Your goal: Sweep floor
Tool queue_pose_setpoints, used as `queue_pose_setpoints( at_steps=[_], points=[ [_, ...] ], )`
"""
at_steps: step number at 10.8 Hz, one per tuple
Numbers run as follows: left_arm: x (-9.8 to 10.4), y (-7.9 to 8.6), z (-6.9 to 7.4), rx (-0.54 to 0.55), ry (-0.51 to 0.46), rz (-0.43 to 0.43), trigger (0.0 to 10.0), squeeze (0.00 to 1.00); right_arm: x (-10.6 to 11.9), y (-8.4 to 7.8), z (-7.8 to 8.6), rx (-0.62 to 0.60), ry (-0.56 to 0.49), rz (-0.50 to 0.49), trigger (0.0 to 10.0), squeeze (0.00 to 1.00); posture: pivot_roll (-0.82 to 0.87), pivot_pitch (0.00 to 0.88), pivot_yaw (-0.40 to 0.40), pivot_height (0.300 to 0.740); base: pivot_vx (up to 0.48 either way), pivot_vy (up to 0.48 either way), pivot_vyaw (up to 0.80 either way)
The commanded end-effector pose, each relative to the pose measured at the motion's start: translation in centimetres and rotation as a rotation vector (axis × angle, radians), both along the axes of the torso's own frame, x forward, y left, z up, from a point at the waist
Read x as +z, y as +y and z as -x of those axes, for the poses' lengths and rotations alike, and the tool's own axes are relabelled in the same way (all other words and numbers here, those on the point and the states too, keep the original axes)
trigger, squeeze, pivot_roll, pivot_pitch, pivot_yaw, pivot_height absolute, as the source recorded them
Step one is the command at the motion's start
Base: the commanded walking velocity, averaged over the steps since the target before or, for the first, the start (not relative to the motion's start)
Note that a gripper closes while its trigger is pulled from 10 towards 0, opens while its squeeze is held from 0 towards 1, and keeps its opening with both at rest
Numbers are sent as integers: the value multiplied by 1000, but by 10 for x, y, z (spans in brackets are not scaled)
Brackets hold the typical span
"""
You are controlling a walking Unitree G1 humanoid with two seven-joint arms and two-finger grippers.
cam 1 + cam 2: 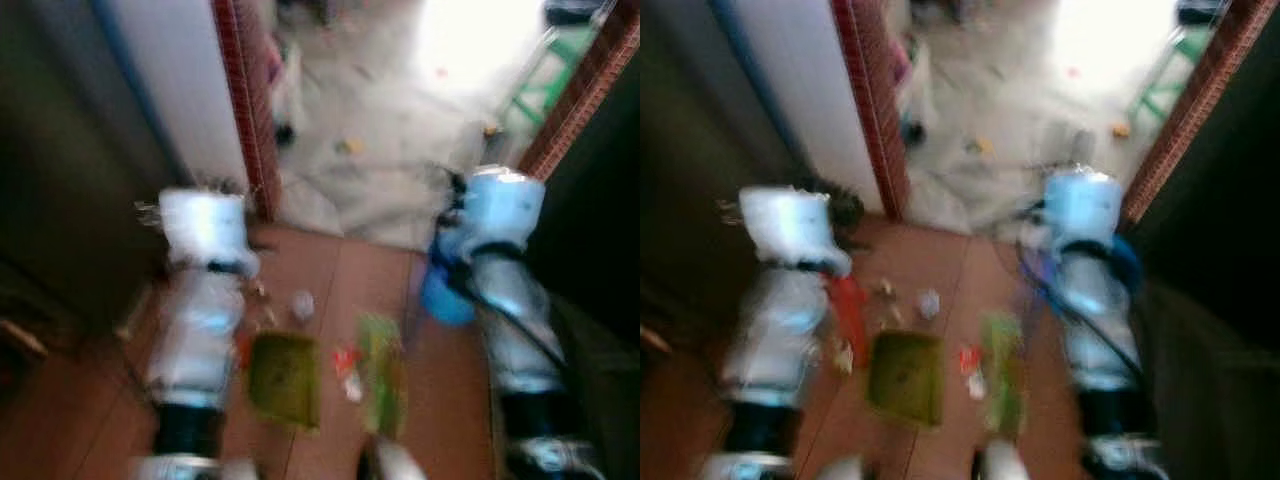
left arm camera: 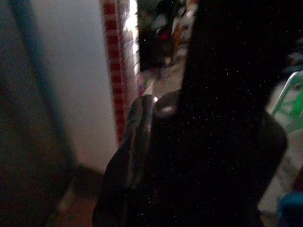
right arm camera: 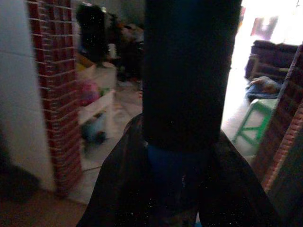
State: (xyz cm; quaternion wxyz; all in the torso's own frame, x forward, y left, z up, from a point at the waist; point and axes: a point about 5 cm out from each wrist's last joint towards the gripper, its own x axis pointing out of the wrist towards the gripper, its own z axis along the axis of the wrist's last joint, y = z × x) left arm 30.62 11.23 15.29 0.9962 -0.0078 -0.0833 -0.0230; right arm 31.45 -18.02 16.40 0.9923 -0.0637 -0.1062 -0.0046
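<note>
A: What lies ahead?
B: A red-brown tiled floor (image 1: 340,280) runs up to a doorway, with a pale floor (image 1: 400,160) beyond it. A red brick pillar (image 1: 245,100) stands at the doorway's left and a green stool (image 1: 540,80) sits further in on the right.

A: And the arms?
B: Both silver arms are raised, the left arm (image 1: 205,290) on the left and the right arm (image 1: 505,270) on the right, all blurred.

A: The sweeping things?
B: A green dustpan (image 1: 285,378) lies on the red-brown floor between the arms. Scraps of litter (image 1: 345,365) lie just beside it, and a green strip (image 1: 382,375) is to its right.

A: The fingers?
B: In the right wrist view the right gripper (image 3: 189,156) closes around a thick dark pole (image 3: 189,71). For the left gripper (image 2: 189,156) I cannot tell; it is too dark.
</note>
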Motion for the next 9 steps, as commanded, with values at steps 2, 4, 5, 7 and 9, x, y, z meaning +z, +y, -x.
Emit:
queue_pose_setpoints(
  at_steps=[2,4,5,7,9],
  points=[
    [12,18,1,66,-59,-1,10000,0,16,14,-2,49,-70,18,10000,0,-13,78,-18,740,0,0,0],
    [12,18,3,67,-60,-14,10000,0,15,15,-2,53,-67,16,10000,0,-12,80,-19,740,0,0,0],
    [12,17,3,66,-60,-17,10000,0,15,14,-2,50,-65,15,10000,0,-14,82,-16,740,0,0,0],
    [14,17,3,59,-68,-29,10000,0,14,13,-1,45,-60,18,10000,0,-18,83,-15,740,0,0,0],
    [19,19,0,58,-87,-54,10000,0,13,14,0,43,-59,14,10000,0,-4,85,-8,740,0,0,0]
  ],
)
